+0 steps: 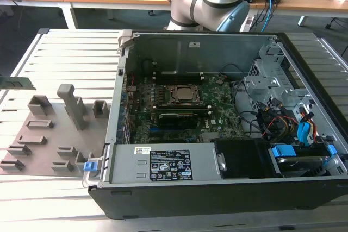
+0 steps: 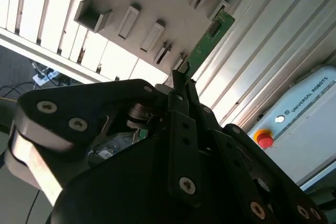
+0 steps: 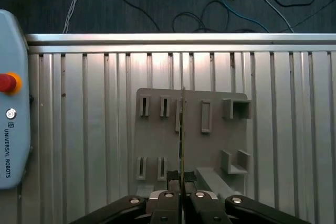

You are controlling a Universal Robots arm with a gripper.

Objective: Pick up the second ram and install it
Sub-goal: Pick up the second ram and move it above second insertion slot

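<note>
The end effector [image 2: 181, 81] is closed on the second ram [image 2: 208, 41]. Its two dark fingertips [image 2: 178, 77] pinch one end of the green stick, and the rest of the board reaches straight out beyond them. In the first wrist view the end effector [image 3: 181, 178] holds the second ram [image 3: 181, 129] edge-on, so it reads as a thin line running away from the fingertips. That line runs over a grey fixture plate [image 3: 220, 135] with rows of narrow slots and upright blocks. In the exterior view the second ram [image 1: 18, 83] shows at the exterior view's left edge, lying level and raised above the grey fixture plate [image 1: 49, 137], not seated in any slot there. The plate lies flat on a slatted aluminium surface [image 3: 79, 129]. A grey pendant with a red button [image 3: 11, 114] lies on the same surface, well apart from the plate. On the exterior view's right of the plate stands an open computer case [image 1: 217, 202], with the green motherboard [image 1: 217, 119] and the metal-framed CPU socket [image 1: 182, 95] exposed inside it, well apart from the held stick. Behind the case rises the robot arm's base [image 1: 217, 1].
</note>
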